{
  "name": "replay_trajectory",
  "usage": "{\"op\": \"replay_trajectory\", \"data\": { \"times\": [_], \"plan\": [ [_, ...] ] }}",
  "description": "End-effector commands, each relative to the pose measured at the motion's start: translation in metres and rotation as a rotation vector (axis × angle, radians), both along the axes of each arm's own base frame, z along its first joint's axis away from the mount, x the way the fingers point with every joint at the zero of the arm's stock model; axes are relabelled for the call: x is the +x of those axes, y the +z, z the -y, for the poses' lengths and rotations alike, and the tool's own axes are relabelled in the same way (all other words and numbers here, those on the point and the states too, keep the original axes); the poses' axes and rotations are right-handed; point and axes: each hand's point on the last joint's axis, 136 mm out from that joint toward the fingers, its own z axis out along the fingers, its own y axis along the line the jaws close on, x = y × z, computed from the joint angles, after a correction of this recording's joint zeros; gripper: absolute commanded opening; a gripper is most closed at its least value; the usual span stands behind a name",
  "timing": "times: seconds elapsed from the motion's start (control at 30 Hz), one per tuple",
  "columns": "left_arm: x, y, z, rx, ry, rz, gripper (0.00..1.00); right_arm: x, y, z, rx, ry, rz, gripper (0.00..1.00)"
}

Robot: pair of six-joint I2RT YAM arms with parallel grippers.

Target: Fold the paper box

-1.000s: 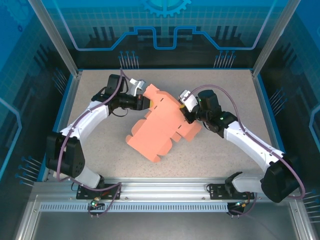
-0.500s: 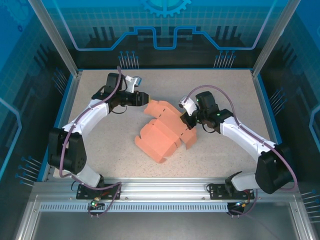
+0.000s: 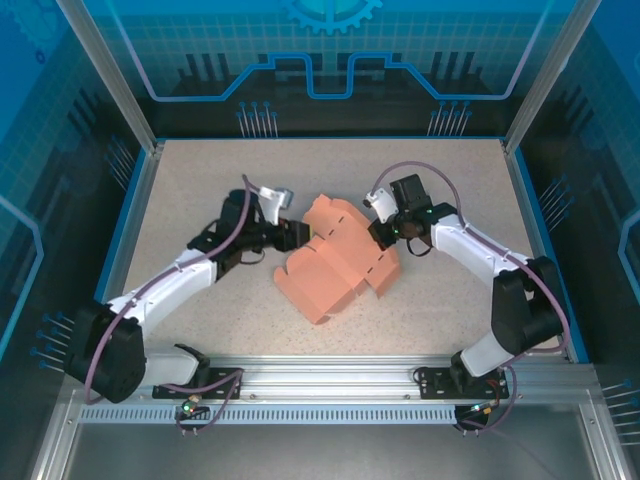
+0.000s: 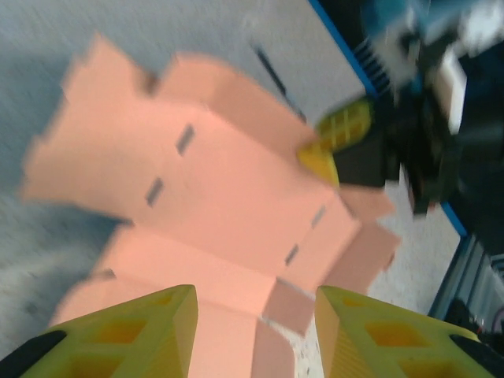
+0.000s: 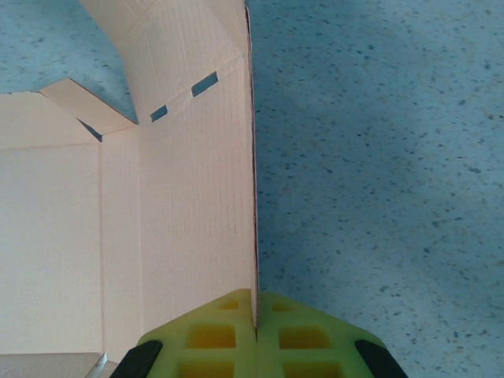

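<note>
The paper box (image 3: 335, 270), salmon-orange card partly folded with slotted panels raised, sits near the middle of the speckled tabletop (image 3: 200, 180) between the two arms. The right jaws are closed on the edge of an upright panel at the box's right side; in the right wrist view that thin card edge runs straight down between the pressed yellow fingers (image 5: 213, 339). The left jaws stand open just beside the box's left edge, their yellow fingers (image 4: 142, 335) spread apart and gripping nothing.
</note>
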Motion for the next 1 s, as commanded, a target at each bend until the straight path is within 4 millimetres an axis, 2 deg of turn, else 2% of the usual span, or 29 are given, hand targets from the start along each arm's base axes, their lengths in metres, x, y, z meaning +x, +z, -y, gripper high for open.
{"op": "replay_trajectory", "data": {
  "times": [0.0,0.17,0.23,0.43,0.63,0.97],
  "plan": [
    [-0.002,-0.021,0.014,0.010,0.012,0.020,0.44,0.003,-0.005,0.010,-0.030,-0.039,-0.049,0.00],
    [-0.013,-0.065,0.046,0.118,-0.061,0.011,0.41,0.008,-0.006,0.012,-0.035,-0.052,-0.055,0.00],
    [-0.011,-0.082,0.055,0.142,-0.066,-0.006,0.38,0.008,-0.007,0.012,-0.035,-0.054,-0.056,0.00],
    [-0.004,-0.116,0.079,0.191,-0.096,-0.026,0.32,0.008,-0.009,0.014,-0.047,-0.060,-0.058,0.00],
    [0.002,-0.131,0.095,0.192,-0.110,-0.039,0.28,0.007,-0.009,0.014,-0.039,-0.064,-0.048,0.00],
    [0.009,-0.150,0.099,0.215,-0.099,-0.071,0.22,0.006,-0.008,0.014,-0.032,-0.066,-0.046,0.00]
  ]
}}
